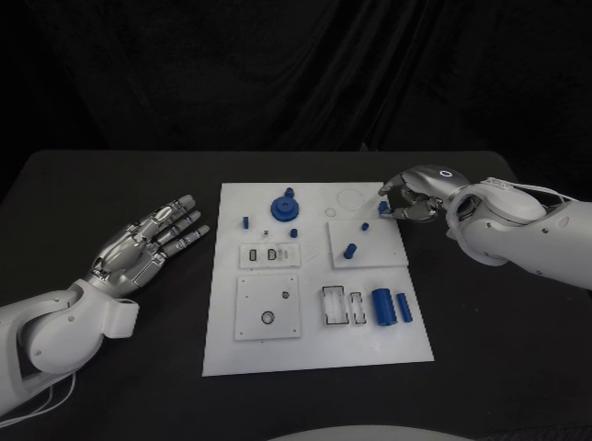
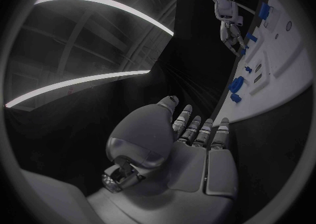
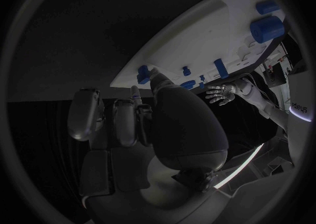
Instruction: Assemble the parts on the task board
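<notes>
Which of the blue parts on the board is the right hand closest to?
The small blue part at the task board's far right corner, right at the right hand's fingertips. The other blue parts lie farther off.

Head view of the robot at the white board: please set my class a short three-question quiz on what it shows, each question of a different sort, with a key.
1. True or false: the left robot hand lies on the white board.
2. Which robot hand is at the board's far right corner? A) left B) right C) both
3. Fill in: the two blue cylinders lie side by side near the board's ____ edge.

Key
1. False: it is over the black table beside the board, fingers spread, holding nothing.
2. B. Its fingers are curled around a small blue piece there.
3. Right.
</notes>
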